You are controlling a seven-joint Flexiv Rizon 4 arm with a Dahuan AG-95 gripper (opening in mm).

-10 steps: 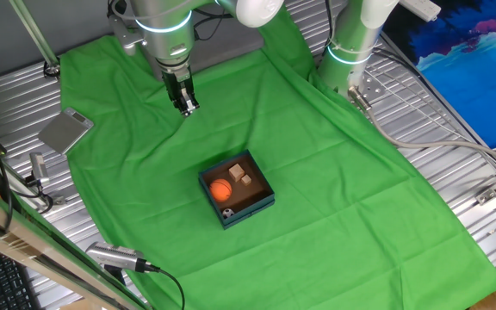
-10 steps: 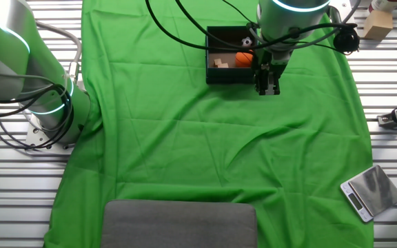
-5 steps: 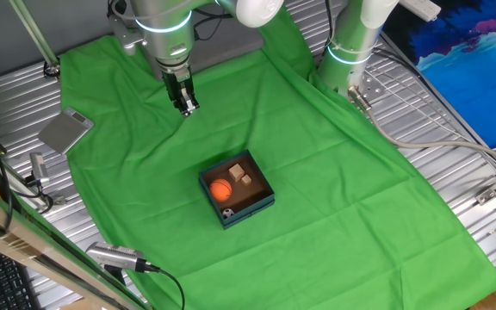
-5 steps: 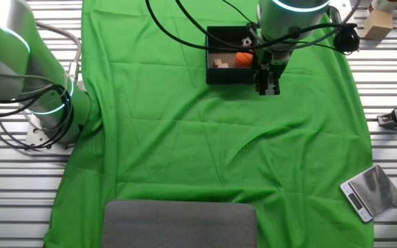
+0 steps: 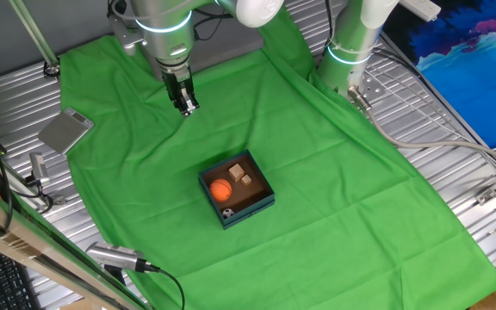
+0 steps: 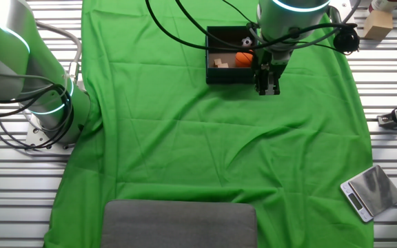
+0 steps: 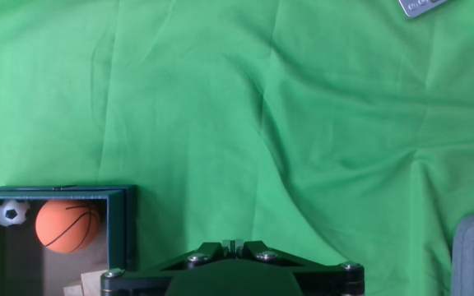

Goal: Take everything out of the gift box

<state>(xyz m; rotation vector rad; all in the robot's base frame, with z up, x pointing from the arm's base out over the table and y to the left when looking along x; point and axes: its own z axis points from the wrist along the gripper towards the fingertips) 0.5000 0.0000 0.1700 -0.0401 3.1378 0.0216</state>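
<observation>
The gift box (image 5: 251,207) is dark teal with a brown inside and sits on the green cloth. It holds an orange ball (image 5: 220,190) and two tan cubes (image 5: 240,176). In the hand view the box's wall (image 7: 127,232) is at the lower left, with the orange ball (image 7: 67,225) and a tiny soccer ball (image 7: 10,213) inside. My gripper (image 5: 186,107) hangs above bare cloth, well apart from the box, toward the far left. Its fingers (image 7: 233,244) are pressed together with nothing between them. In the other fixed view the gripper (image 6: 267,88) overlaps the box's (image 6: 229,77) right edge.
A flat grey scale (image 5: 65,131) lies at the cloth's left edge, also visible as the scale (image 6: 371,192). A grey pad (image 6: 179,224) lies at one end of the cloth. A second arm's base (image 5: 349,52) stands at the back. Cables run along the slatted table.
</observation>
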